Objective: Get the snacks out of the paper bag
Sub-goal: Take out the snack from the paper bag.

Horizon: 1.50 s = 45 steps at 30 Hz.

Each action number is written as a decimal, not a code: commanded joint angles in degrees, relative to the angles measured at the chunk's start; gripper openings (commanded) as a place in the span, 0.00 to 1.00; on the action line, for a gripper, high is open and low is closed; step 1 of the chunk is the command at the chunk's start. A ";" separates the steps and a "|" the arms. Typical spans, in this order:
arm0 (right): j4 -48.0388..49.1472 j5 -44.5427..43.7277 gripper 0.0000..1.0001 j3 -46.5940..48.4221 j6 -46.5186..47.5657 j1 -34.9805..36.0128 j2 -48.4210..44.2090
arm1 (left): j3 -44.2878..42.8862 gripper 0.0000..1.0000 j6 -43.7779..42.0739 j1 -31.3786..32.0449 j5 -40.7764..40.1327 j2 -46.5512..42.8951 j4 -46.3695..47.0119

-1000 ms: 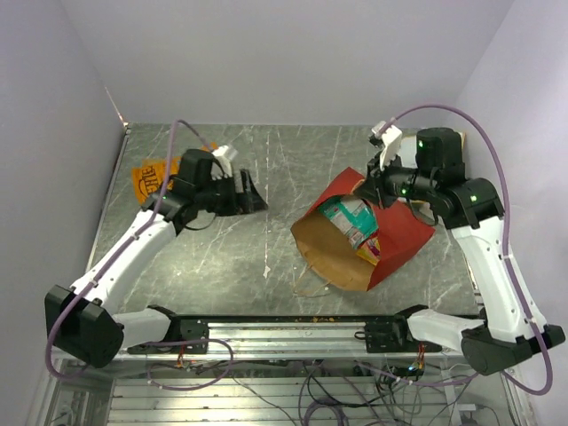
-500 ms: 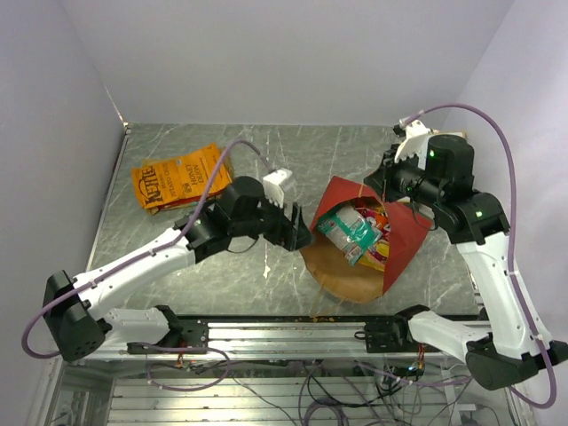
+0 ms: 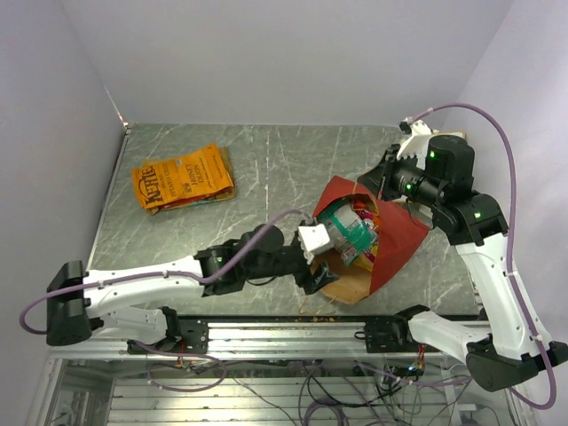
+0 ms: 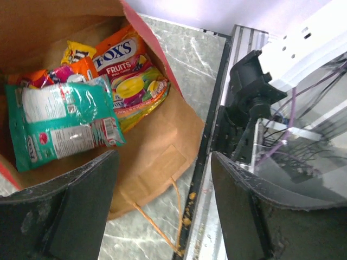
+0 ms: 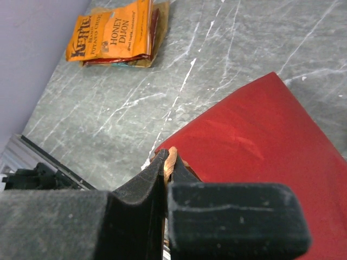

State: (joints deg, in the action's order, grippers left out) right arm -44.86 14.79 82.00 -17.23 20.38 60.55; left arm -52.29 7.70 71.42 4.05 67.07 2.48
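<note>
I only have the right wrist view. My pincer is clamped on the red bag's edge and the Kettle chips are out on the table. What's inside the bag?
Observer: Several packets lie inside the paper bag. The clearest are a teal packet and a Fox's Fruits packet beside it.
Operator: Where is the left arm?
Observer: The left pincer is at the bag's mouth, pointing in towards the packets.
Operator: Is it holding anything?
Observer: No. Its jaws stand wide apart with nothing between them.
</note>
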 commanded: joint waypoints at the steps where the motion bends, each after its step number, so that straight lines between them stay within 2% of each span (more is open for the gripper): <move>1: 0.89 2.98 0.00 0.49 -2.95 0.18 -1.40 | 0.92 0.77 -9.78 2.12 -5.24 5.29 9.32; 5: -1.86 4.75 0.00 2.89 -2.13 0.18 -1.03 | 0.16 0.70 -14.71 2.33 -8.75 11.98 9.74; 8: -2.46 5.50 0.00 3.68 -2.35 0.18 -1.33 | -1.58 0.70 -17.28 2.32 -9.03 18.15 10.61; 10: -1.76 6.06 0.00 3.36 -3.28 0.19 -1.81 | -3.65 0.69 -14.61 2.32 -9.29 20.99 11.75; 12: -0.55 6.22 0.00 2.11 -4.63 0.21 -2.64 | -5.32 0.62 -11.22 2.32 -10.42 23.27 13.44; 17: 4.80 4.94 0.00 -2.93 -9.05 0.19 -4.86 | -7.26 0.54 2.01 2.32 -19.77 30.15 18.63; 19: 5.56 4.38 0.00 -3.18 -9.57 0.22 -4.42 | -9.73 0.56 7.04 2.32 -24.33 33.27 17.51; 25: 3.56 3.47 0.00 -0.19 -5.81 0.18 -2.36 | -13.58 0.65 8.79 2.37 -35.87 39.78 14.45; 27: 3.56 3.58 0.00 0.46 -5.09 0.18 -1.80 | -13.90 0.63 10.18 2.32 -38.75 40.74 13.39; 29: 4.08 4.04 0.00 0.47 -4.42 0.18 -1.43 | -13.85 0.62 10.55 2.33 -39.38 41.50 13.49; 36: 2.30 3.79 0.00 1.06 -0.78 0.19 -1.07 | -9.04 0.74 16.29 4.39 -40.24 41.66 15.30; 41: 1.95 3.71 0.00 0.62 0.54 0.17 -1.49 | -11.05 0.80 17.66 5.34 -39.44 45.07 15.70; 45: 1.82 4.53 0.00 0.92 0.96 0.18 -1.33 | -11.56 0.81 16.36 5.40 -42.22 48.31 17.11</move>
State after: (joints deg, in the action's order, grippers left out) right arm -44.27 18.59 81.10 -17.74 20.38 59.96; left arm -62.19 23.38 76.49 -34.63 112.29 16.69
